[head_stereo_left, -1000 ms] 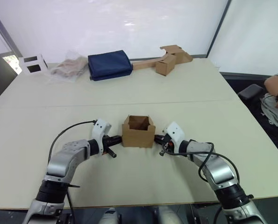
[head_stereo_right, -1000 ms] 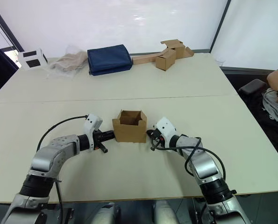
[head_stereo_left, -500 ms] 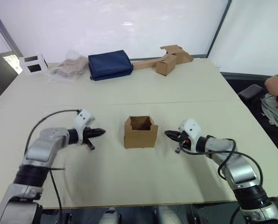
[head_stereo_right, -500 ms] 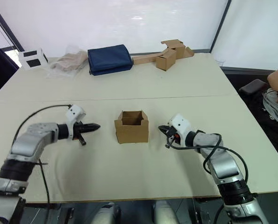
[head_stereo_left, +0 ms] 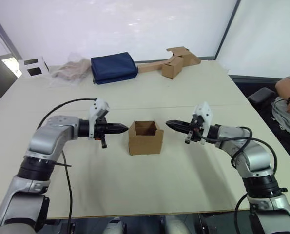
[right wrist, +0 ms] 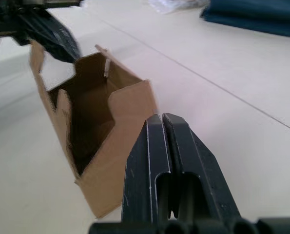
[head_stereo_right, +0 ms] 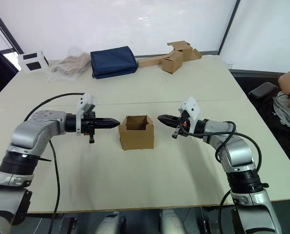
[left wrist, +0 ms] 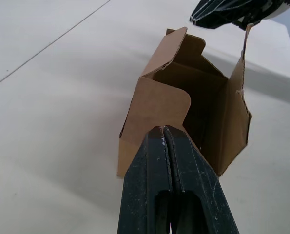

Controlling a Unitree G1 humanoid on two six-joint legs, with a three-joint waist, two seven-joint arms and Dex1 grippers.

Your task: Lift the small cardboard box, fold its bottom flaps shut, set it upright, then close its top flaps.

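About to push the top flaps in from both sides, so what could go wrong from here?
The small cardboard box stands free on the table; nothing holds it. If the left gripper and the right gripper, both shut and pointing at it from opposite sides, push unevenly, it could slide or tip. The narrow tips might also slip past the upright top flaps or dent them rather than fold them.

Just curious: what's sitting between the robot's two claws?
The open box stands on the table between the left claw and right claw, as the left eye view shows.
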